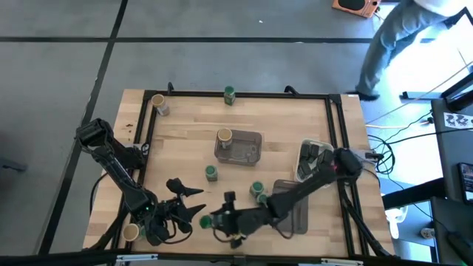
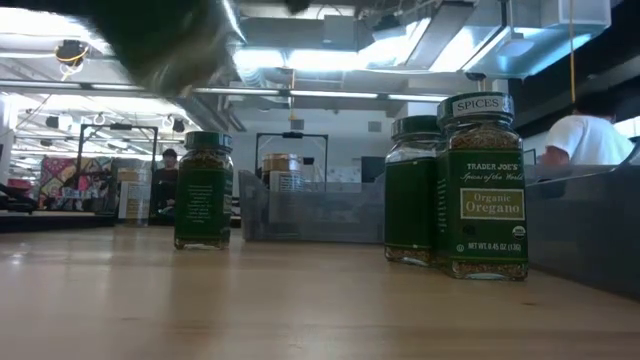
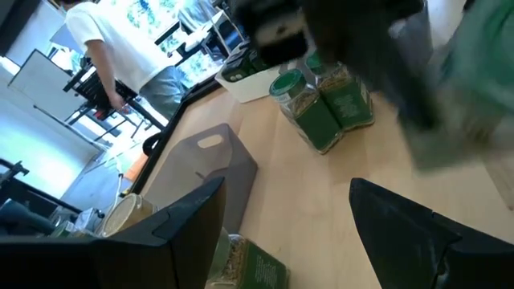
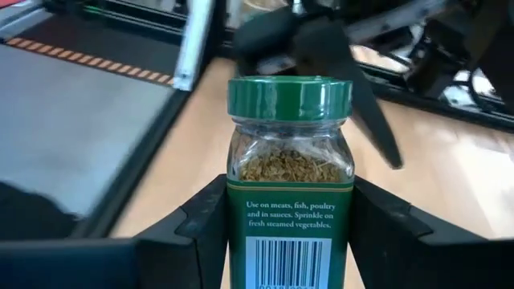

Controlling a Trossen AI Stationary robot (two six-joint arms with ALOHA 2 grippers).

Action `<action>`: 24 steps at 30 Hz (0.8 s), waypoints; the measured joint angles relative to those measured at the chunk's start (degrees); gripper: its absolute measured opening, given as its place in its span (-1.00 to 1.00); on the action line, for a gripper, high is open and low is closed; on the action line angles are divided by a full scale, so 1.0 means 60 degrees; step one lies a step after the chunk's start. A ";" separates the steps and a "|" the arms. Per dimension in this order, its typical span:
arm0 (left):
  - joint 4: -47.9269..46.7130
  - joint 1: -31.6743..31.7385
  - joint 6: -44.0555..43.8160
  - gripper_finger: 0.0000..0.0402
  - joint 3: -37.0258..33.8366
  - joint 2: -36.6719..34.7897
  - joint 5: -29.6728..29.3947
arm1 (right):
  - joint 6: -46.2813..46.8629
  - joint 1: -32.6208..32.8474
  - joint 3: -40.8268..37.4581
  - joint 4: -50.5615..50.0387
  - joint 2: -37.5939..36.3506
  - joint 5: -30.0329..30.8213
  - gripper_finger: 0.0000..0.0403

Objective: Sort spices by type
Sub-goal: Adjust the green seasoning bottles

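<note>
The right gripper [image 1: 212,220] was at the near edge of the table [image 1: 281,118], near its middle. Its fingers [image 4: 197,221] were partly spread and closed against both sides of a green-lidded jar [image 4: 290,201], which stood upright between them. The left gripper [image 1: 194,201] was just left of it, with its fingers [image 3: 173,221] apart and nothing between them.

A pair of green-lidded jars [image 1: 258,191] stood touching each other, just right of the held jar and beside the near grey tray [image 1: 295,210]. A single green-lidded jar [image 1: 211,173] stood farther in, near the table centre. Another green-lidded jar [image 1: 229,94] stood at the far edge. One tan-lidded jar [image 1: 224,137] was in the centre grey tray [image 1: 247,146], one [image 1: 158,103] at the far left corner, one [image 1: 131,232] at the near left edge. Dark tins [image 1: 314,154] lay in the white tray [image 1: 301,168] at right.
</note>
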 joint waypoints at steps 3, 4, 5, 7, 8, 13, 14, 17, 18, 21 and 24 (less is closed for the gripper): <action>-0.0138 -0.0010 -0.0062 0.31 0.0002 0.0000 -0.0002 | -0.0079 -0.0314 0.0002 0.0421 0.0465 -0.0005 -0.01; -0.0261 -0.0015 -0.0111 0.31 0.0001 0.0000 -0.0004 | -0.0069 -0.0401 0.0000 0.0521 0.0609 -0.0025 -0.01; -0.0328 -0.0021 -0.0172 0.31 -0.0002 0.0004 0.0003 | -0.0061 -0.0471 -0.0005 0.0494 0.0708 -0.0059 -0.01; -0.0695 -0.0097 -0.0519 0.31 -0.0002 0.0000 -0.0020 | -0.0056 -0.0610 -0.0011 0.0750 0.0927 -0.0065 -0.01; -0.0898 -0.0141 -0.0736 0.31 -0.0002 0.0000 -0.0019 | -0.0052 -0.0648 -0.0004 0.0809 0.1009 -0.0067 -0.01; -0.1526 -0.0419 -0.1646 0.31 -0.0002 -0.0011 -0.0317 | 0.0056 -0.0754 -0.0011 0.1253 0.1359 -0.0045 -0.01; -0.1522 -0.0444 -0.1677 0.31 -0.0002 -0.0023 -0.0394 | 0.0114 -0.0780 -0.0010 0.1383 0.1396 -0.0026 -0.01; -0.1511 -0.0510 -0.1628 0.31 -0.0002 -0.0051 -0.0590 | 0.0287 -0.0773 0.0018 0.1724 0.1481 0.0184 -0.01; -0.1516 -0.0515 -0.1625 0.31 -0.0002 -0.0051 -0.0646 | 0.0296 -0.0773 0.0008 0.1831 0.1499 0.0187 -0.01; -0.1500 -0.0519 -0.1628 0.31 -0.0002 -0.0051 -0.0744 | 0.0432 -0.0773 0.0008 0.2279 0.1678 0.0227 -0.01; -0.1474 -0.0492 -0.1628 0.31 -0.0002 -0.0051 -0.0847 | 0.0452 -0.0827 0.0008 0.2754 0.1863 0.0175 -0.01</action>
